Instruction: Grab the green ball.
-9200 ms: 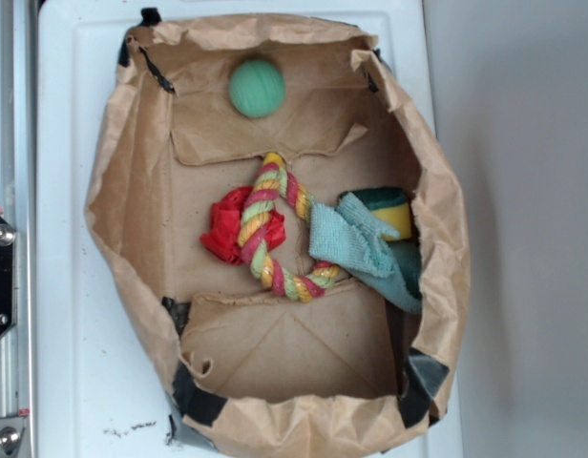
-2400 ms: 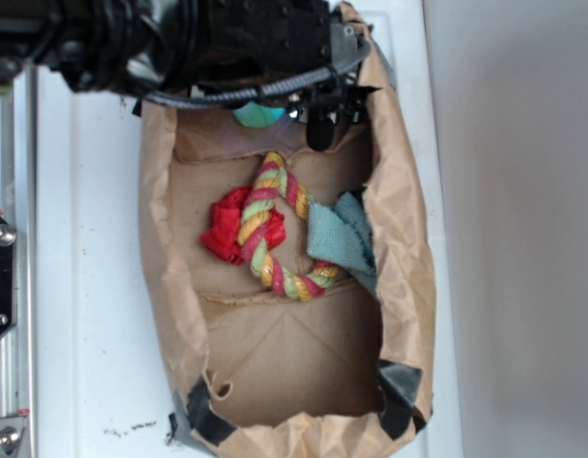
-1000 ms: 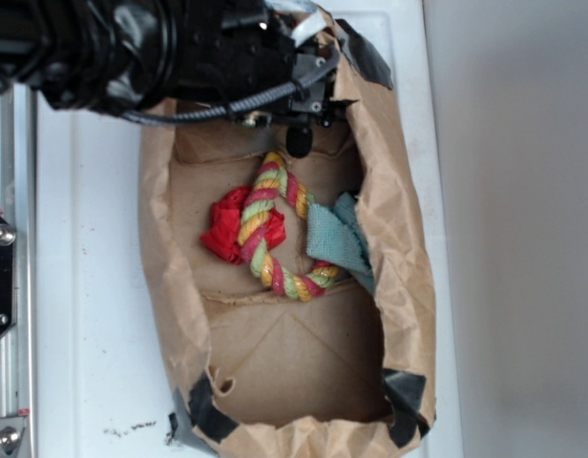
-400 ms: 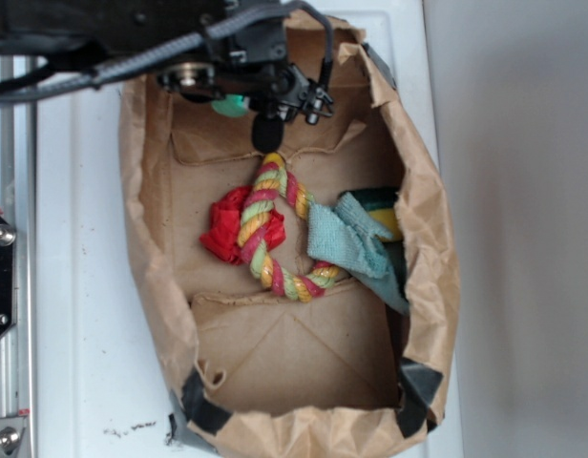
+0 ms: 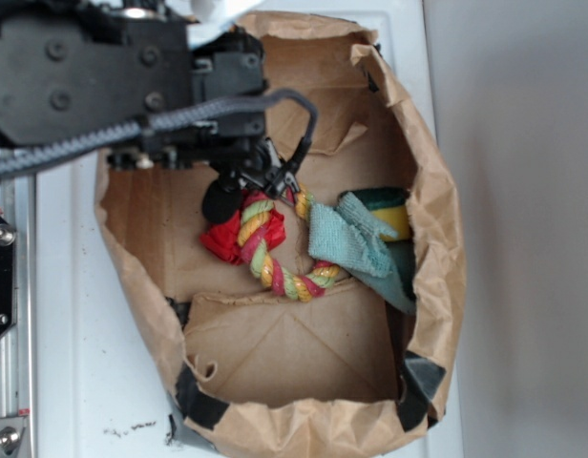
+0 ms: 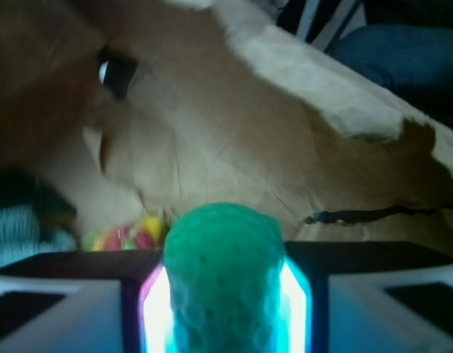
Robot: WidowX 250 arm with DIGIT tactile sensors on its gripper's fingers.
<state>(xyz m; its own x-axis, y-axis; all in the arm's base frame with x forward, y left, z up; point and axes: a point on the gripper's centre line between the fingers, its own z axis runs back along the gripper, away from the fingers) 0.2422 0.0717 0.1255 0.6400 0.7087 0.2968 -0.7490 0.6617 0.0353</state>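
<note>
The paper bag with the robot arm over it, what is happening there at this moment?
A WidowX arm is reaching into an open brown paper bag. The wrist view shows its gripper shut on the green ball, squeezed between the two fingers. In the exterior view the arm hides the ball. Lying on the bag's floor are a coloured rope ring, a red crumpled piece, a teal cloth rag and a yellow sponge with a dark green top.
</note>
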